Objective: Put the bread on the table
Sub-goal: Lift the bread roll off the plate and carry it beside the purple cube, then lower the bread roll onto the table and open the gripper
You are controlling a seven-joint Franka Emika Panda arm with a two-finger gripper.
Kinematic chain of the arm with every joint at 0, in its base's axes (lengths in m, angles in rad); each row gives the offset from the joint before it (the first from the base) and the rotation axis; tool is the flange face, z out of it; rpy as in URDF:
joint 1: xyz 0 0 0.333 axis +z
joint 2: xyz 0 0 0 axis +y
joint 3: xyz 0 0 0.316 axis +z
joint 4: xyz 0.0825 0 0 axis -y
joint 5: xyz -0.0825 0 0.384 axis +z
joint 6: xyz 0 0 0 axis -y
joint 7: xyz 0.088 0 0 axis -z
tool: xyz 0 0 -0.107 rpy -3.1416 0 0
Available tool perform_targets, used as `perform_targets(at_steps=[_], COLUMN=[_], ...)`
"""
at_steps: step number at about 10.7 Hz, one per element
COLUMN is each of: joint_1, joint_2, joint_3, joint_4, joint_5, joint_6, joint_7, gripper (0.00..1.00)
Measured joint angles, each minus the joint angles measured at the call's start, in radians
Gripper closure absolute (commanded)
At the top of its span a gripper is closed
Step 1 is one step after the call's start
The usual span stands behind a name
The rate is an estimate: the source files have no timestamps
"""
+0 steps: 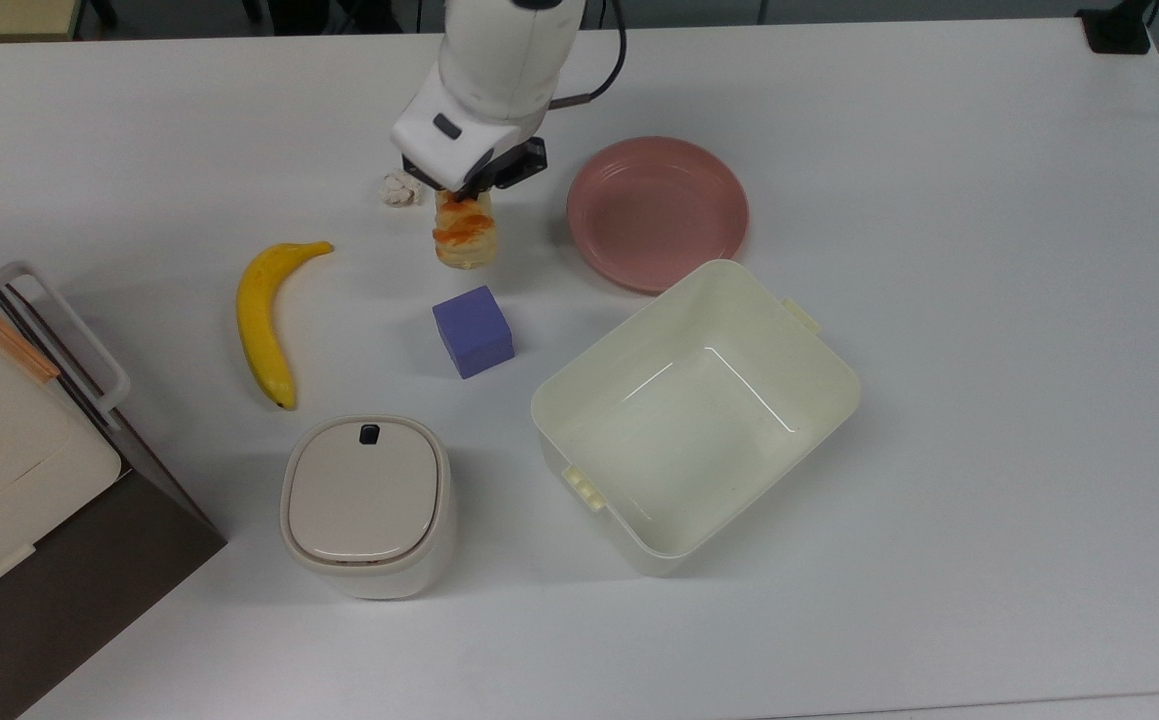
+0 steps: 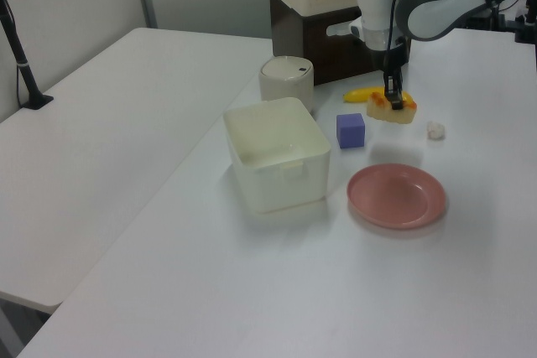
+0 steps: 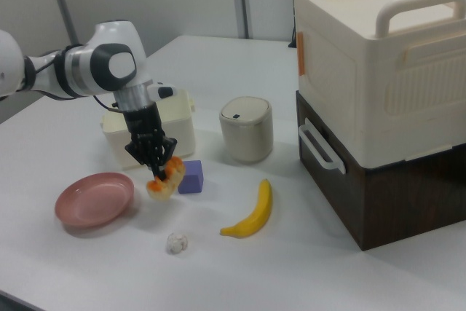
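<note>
The bread [image 1: 463,237] is pale tan with a glossy orange-brown top; the worktop [image 1: 939,300] is white; the plate [image 1: 657,212] pink; the cube [image 1: 473,331] purple; the banana [image 1: 263,318] yellow; the bin [image 1: 696,414] cream; the claw [image 1: 466,192] black on a white arm.

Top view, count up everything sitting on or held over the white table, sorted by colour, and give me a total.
Yellow: 1, banana
Purple: 1, cube
Pink: 1, plate
Cream: 2, open bin, lidded canister
Whitish: 1, crumpled ball
Tan and orange: 1, bread
Total: 7
</note>
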Motion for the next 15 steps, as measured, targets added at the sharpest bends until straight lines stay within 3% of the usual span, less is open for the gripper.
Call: perform_targets(at_steps=[4,5,7,8,9,10,11,15], joint_1=[-0.04,-0.044,-0.057,-0.063,-0.065,-0.065,-0.065,-0.065], joint_2=[0.045,0.051,0.067,0.075,0.078,0.078,0.078,0.076], joint_3=[0.0,0.0,0.0,0.0,0.0,0.0,0.0,0.0], joint_4=[-0.001,-0.004,-0.01,-0.011,-0.011,-0.011,-0.011,-0.003], joint_5=[0.0,0.0,0.0,0.0,-0.001,-0.014,-0.028,-0.035], joint_6=[0.028,0.028,0.029,0.029,0.029,0.029,0.029,0.029], joint_7=[-0.012,-0.012,-0.012,-0.012,-0.013,-0.013,-0.013,-0.012], gripper=[1.0,0.86,0.35,0.24,0.21,0.04,0.0,0.0])
